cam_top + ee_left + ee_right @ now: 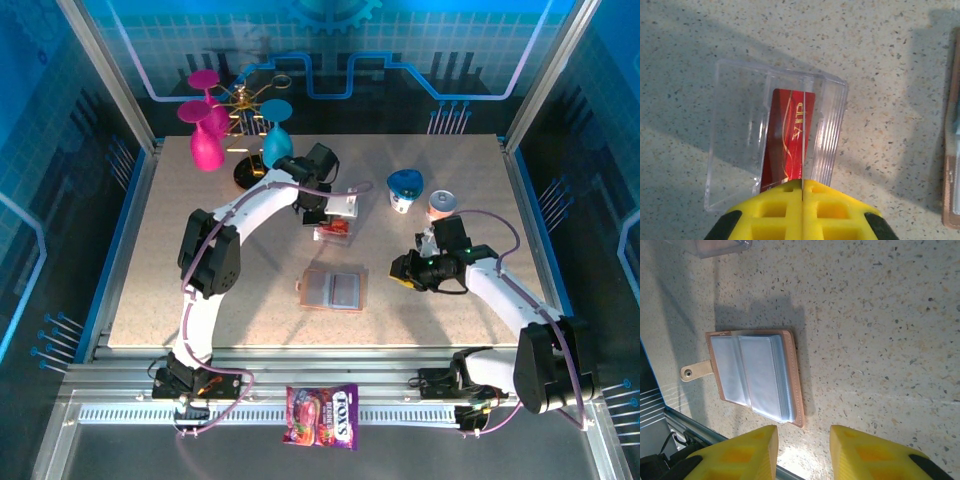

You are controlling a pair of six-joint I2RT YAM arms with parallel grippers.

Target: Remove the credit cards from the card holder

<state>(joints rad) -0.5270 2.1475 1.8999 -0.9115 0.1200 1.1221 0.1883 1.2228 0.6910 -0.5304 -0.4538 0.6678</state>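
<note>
Left fingers (790, 202) clamped on red card (790, 135), card over clear box (735, 130). Right fingers (765, 445) parted, empty, near open holder (755, 375) lying on worktop (880, 340).

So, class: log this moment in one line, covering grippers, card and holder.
left gripper: shut on red card, over clear box | right gripper: open, empty | card holder: open on table

A red card (790, 140) with gold VIP lettering is pinched at one end by the left gripper (802, 186), over a clear plastic box (735, 125). The brown card holder (757, 375) lies open and flat near it, grey-blue pockets up, snap tab out.
</note>
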